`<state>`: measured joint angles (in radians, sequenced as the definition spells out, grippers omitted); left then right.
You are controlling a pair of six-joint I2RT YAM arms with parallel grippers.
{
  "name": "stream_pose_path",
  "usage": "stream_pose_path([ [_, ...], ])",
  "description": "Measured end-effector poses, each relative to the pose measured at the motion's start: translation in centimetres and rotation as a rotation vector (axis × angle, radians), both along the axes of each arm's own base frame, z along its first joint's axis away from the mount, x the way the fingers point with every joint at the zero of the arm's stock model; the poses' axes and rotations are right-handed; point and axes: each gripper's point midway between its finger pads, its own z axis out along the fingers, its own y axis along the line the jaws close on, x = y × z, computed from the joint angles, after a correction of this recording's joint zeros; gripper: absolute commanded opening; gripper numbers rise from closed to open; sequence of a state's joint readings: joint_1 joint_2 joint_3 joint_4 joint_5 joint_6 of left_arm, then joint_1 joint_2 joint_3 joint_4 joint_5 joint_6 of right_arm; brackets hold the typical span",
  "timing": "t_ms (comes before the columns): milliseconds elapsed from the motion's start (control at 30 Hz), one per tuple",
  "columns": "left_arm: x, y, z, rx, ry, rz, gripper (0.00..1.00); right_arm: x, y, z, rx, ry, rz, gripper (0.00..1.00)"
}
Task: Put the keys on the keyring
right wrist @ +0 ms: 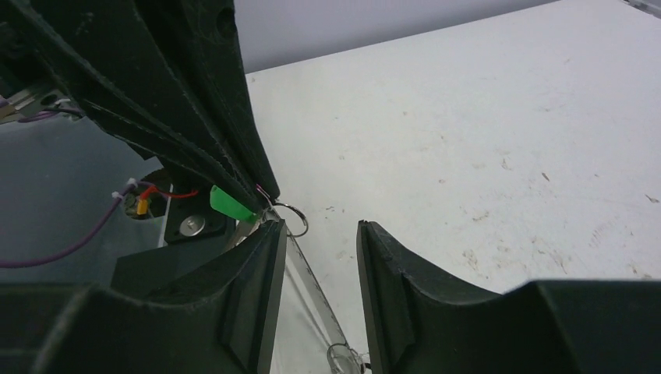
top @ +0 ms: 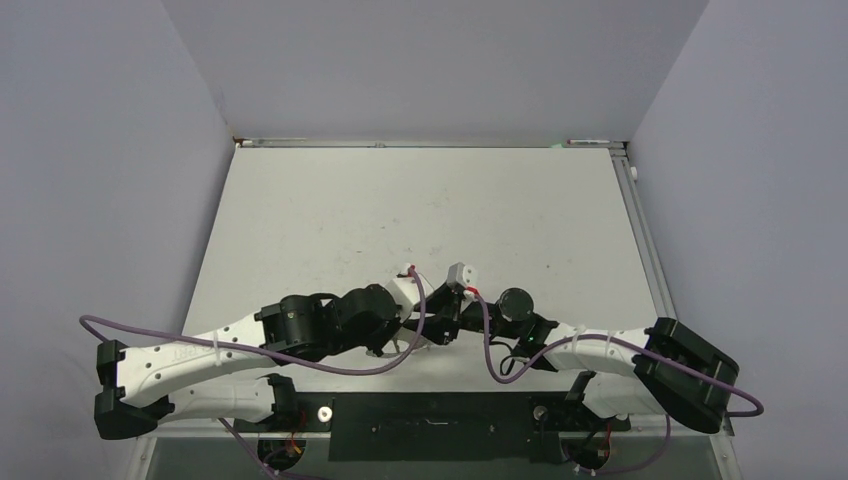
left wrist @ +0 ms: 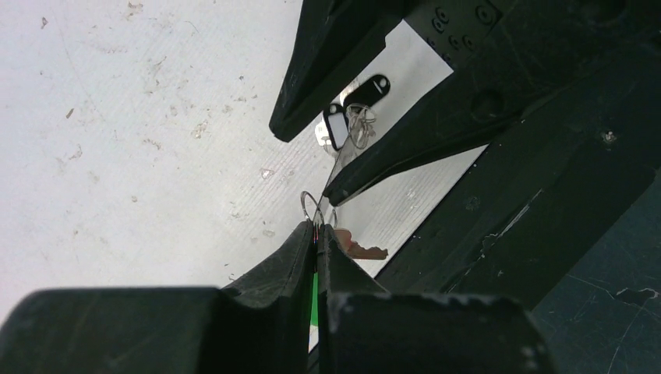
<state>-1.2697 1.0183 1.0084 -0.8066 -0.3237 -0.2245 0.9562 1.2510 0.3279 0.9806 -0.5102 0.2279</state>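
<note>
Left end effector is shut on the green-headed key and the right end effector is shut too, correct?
Not quite. The right end effector is open: the right wrist view shows a clear gap between its fingers. The left end effector is indeed shut on the green-headed key.

Both arms, the left arm (top: 190, 360) and the right arm (top: 590, 352), have smooth white shells between bulky black joint housings. A purple cable (top: 487, 335) trails loosely along each. A thin red wire (right wrist: 167, 192) shows near one wrist. The fingers (right wrist: 249, 312) are matte black wedges with ridged inner edges.
</note>
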Motion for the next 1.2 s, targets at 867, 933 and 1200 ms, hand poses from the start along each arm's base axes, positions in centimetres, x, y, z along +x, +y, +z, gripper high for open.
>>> stream_pose_path([
  [867, -1.0, -0.4, 2.3, -0.127, 0.038, -0.030, 0.00, -1.2, -2.1, 2.1, -0.014, -0.006, -0.013, 0.34],
  [933, -1.1, -0.5, 3.2, -0.161, 0.023, -0.052, 0.00, -1.5, -1.9, 1.5, -0.029, 0.005, 0.014, 0.33],
  [1200, -1.7, -0.9, 4.3, -0.199, 0.002, -0.128, 0.00, -3.4, -1.4, 1.5, -0.018, 0.016, 0.126, 0.30],
])
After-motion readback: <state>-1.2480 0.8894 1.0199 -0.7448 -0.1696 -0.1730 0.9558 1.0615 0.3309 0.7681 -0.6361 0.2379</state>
